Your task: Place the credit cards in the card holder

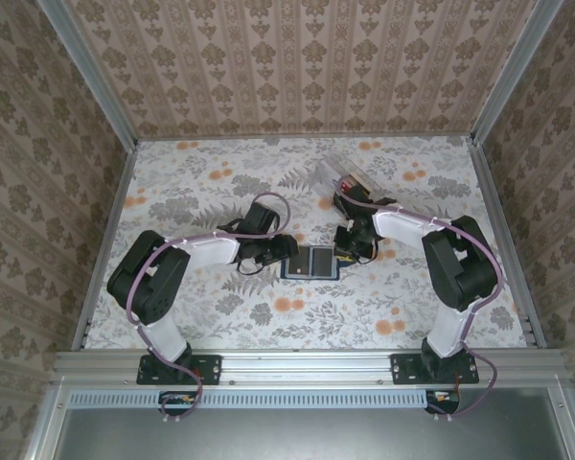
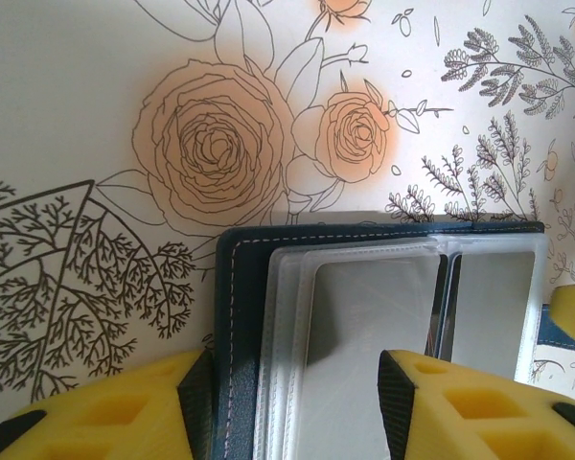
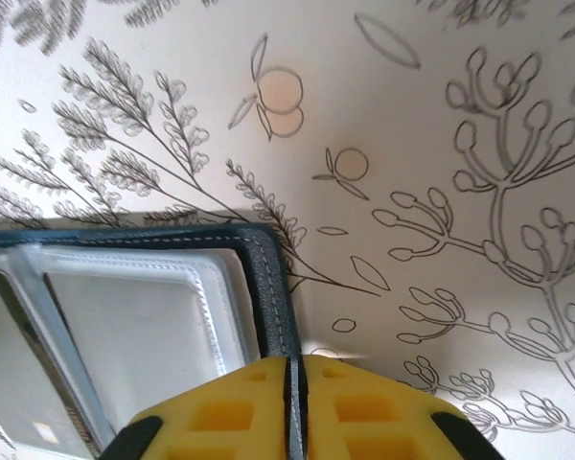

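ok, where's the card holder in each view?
Top external: the card holder lies open just below picture centre, on the flowered table cover.
Left wrist: the card holder is at bottom centre to right, navy edge on its left, clear sleeves inside.
Right wrist: the card holder is at lower left, its navy corner reaching towards centre.
Shared landmark: the flowered table cover around it.

Table (image 1: 187, 182), passage survey: the open card holder (image 1: 310, 262) lies mid-table, its side approaches blocked by the left gripper (image 1: 287, 251) at its left edge and the right gripper (image 1: 349, 251) at its right edge. A clear box (image 1: 350, 180) stands just behind the right arm. Free are the far-left quarter, the far-right corner and the near strip before the holder. Papered walls (image 1: 297, 57) bound three sides.
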You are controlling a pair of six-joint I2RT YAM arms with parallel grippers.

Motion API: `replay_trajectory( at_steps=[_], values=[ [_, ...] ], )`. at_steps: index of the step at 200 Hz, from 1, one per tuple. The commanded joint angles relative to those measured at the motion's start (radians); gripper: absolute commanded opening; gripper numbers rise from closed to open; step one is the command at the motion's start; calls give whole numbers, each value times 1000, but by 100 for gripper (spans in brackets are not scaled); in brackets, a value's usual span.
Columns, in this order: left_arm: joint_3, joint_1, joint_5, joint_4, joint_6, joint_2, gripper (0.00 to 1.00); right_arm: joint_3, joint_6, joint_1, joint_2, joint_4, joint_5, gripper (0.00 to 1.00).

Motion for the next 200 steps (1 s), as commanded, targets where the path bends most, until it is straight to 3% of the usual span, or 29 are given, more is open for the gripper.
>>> replay_trajectory(
  at_steps=[1,37,75,119,150,200],
  values=[
    [-12,4,-6,4,-14,-6,51,66,-56,-12,-83,-76,51,20],
    [-10,4,-16,-2,-2,-22,51,159,-138,-55,-148,-145,131,30],
    [-7,4,-35,-9,22,-54,53,327,-221,-202,-92,-179,139,43],
    [8,6,-64,-17,45,-88,56,542,-231,-353,92,-143,-27,51],
    [28,6,-79,-37,61,-100,57,688,-245,-388,232,-165,-84,54],
    [31,13,-85,-48,70,-104,58,737,-205,-418,340,-129,-246,55]
  ],
)
